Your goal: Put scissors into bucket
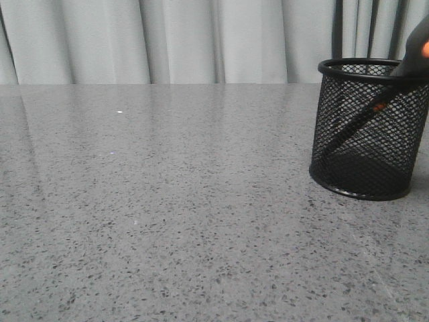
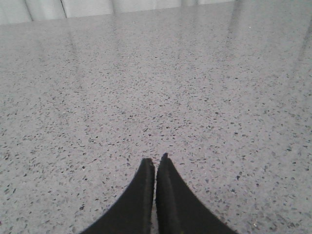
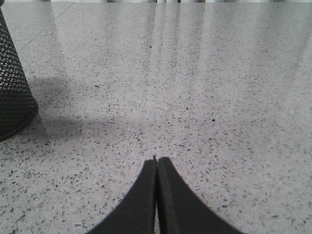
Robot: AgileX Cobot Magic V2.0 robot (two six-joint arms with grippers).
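Observation:
The black wire-mesh bucket (image 1: 369, 131) stands upright at the right of the grey speckled table in the front view. The scissors (image 1: 410, 62) stand inside it, blades down and slanting, the dark handle with an orange lining leaning over the rim at the right edge. The orange pivot dot (image 1: 380, 106) shows through the mesh. The bucket's side also shows in the right wrist view (image 3: 12, 92). My left gripper (image 2: 155, 160) is shut and empty over bare table. My right gripper (image 3: 157, 159) is shut and empty, off to one side of the bucket. Neither arm shows in the front view.
The grey speckled table (image 1: 167, 201) fills the front view. Pale curtains (image 1: 167, 40) hang behind its far edge.

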